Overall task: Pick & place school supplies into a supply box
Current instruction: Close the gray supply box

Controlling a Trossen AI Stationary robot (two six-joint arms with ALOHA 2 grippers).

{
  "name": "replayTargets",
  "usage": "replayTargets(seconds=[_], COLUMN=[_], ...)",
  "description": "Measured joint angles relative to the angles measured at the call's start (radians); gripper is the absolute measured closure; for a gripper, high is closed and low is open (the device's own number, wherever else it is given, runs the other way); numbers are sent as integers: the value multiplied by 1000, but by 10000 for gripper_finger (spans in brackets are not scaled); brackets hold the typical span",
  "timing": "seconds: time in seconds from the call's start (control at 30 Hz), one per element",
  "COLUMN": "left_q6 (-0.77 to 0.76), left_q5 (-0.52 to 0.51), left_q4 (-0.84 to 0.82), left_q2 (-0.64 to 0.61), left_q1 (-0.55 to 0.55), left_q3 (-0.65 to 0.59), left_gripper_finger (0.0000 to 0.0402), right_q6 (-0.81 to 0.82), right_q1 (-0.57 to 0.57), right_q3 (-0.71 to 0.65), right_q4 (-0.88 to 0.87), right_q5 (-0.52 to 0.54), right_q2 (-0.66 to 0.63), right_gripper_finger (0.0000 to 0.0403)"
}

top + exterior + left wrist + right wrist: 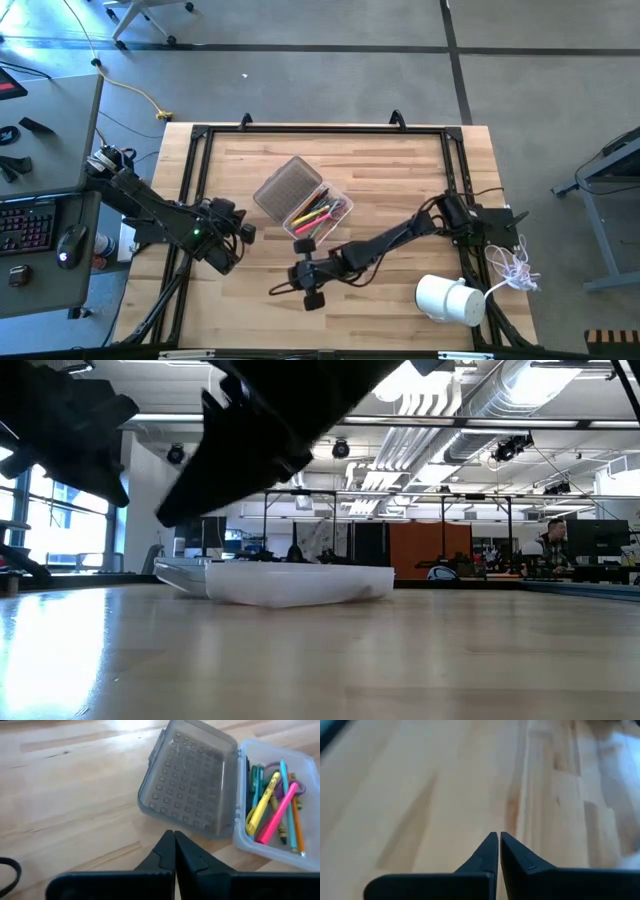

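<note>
The supply box (322,214) holds the pens (274,805), lid (191,774) flung open toward ten o'clock; both grippers' jaws pressed together, empty, so closing it seems next.

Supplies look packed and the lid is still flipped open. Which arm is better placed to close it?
Probably the left. Its shut gripper faces the open lid lying on the left arm's side of the supply box. The right gripper, also shut and empty, sits by the box's opposite, tray end and sees mostly bare table.
</note>
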Motion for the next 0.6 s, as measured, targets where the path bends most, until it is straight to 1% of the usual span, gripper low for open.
replayTargets(seconds=[0.07, 0.13, 0.23, 0.3, 0.37, 0.47, 0.53, 0.6], left_q6=[-19, -21, -21, -21, -21, 30, 115, 183], left_q5=[-4, 9, 10, 28, 106, 250, 281, 279], left_q4=[2, 2, -9, -11, -8, -7, 54, 121], left_q2=[0, 0, 0, 0, 0, 0, 5, 5], left_q1=[15, 47, 128, 197, 282, 417, 492, 554], left_q3=[-8, -18, -35, -50, -69, -115, -139, -161], left_gripper_finger=[367, 373, 388, 387, 380, 372, 376, 384], right_q6=[0, 3, 24, 57, 100, 110, 110, 111], right_q1=[1, 1, -1, -1, -2, -2, -2, -6], right_q3=[0, 0, 0, 0, 0, 0, 0, -4], right_q4=[-48, -108, -201, -266, -320, -449, -535, -613], right_q5=[31, 38, 61, 121, 168, 180, 182, 182], right_q2=[-5, -22, -52, -73, -88, -117, -134, -150], right_gripper_finger=[399, 399, 402, 399, 400, 401, 401, 402])
